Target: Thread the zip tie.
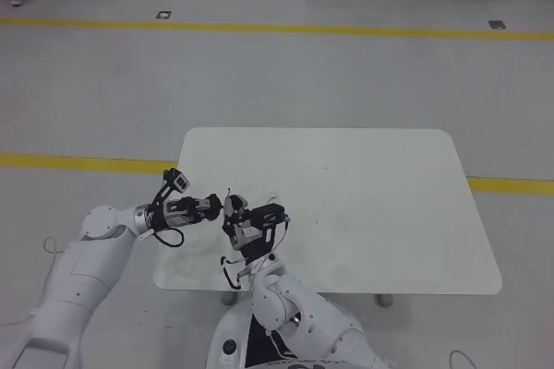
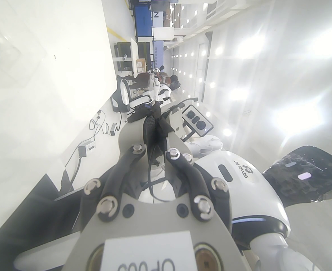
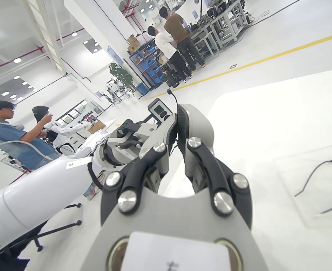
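White table [image 1: 369,184] | left hand [image 2: 156,122], right hand [image 3: 178,119] both pinch zip tie [image 3: 175,101]

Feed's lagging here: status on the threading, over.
Left gripper and right gripper shut on zip tie, tip to tip. Spare ties on clear sheet, off aside.

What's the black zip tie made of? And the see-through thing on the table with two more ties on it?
The zip tie in the right gripper looks like black plastic, probably nylon: thin, matte, bending in a curve. The see-through tray looks like clear plastic, maybe acrylic: the white table shows through it and its edges catch light; glass cannot be ruled out.
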